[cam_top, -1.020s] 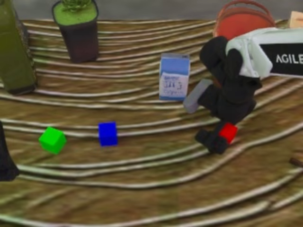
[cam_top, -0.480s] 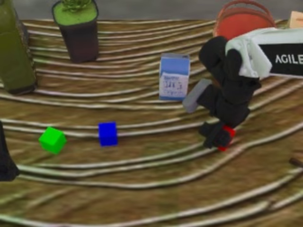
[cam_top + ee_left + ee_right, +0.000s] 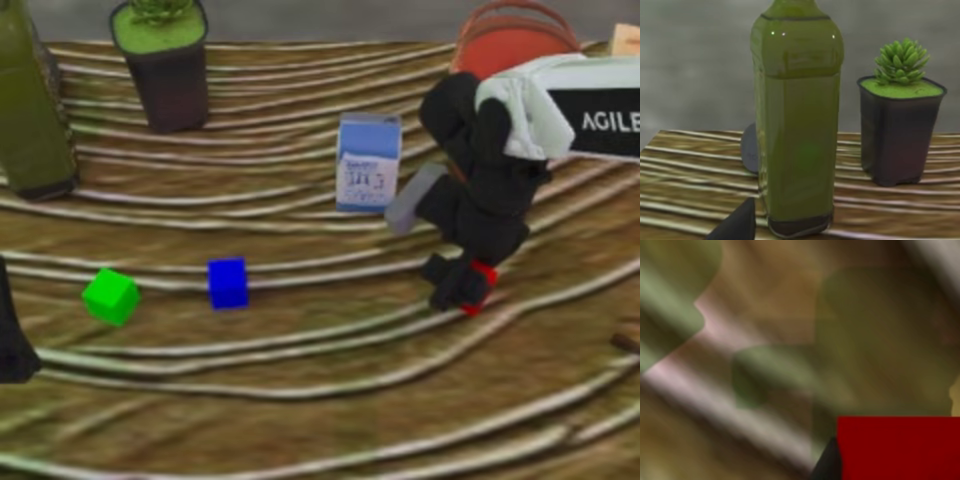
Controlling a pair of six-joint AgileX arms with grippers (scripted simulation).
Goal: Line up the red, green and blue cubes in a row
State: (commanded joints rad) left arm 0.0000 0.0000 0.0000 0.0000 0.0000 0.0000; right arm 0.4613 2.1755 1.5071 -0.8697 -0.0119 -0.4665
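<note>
Right gripper (image 3: 465,287): down at the worktop's right half, in front of my white arm housing, fingers closed narrowly around the red cube (image 3: 483,285); only a sliver of red shows between and beside the black fingers from above. From the right wrist camera, the red cube (image 3: 897,447) fills the lower corner, with a dark fingertip (image 3: 827,465) touching its side.

Left gripper (image 3: 12,335): parked at the worktop's left edge, mostly out of the top view; I cannot tell how its fingers stand.

Green cube (image 3: 110,296): on the worktop near the left edge, turned slightly askew.

Blue cube (image 3: 228,283): just right of the green one, apart from it, roughly level with it and well apart from the red cube.

Blue-and-white carton (image 3: 367,162): upright near the worktop's middle, toward the back.

Potted succulent (image 3: 165,60): black square pot at the back, left of centre.

Green glass bottle (image 3: 30,95): upright at the back left corner.

Red basket (image 3: 512,40): at the back right, partly behind my right arm.
</note>
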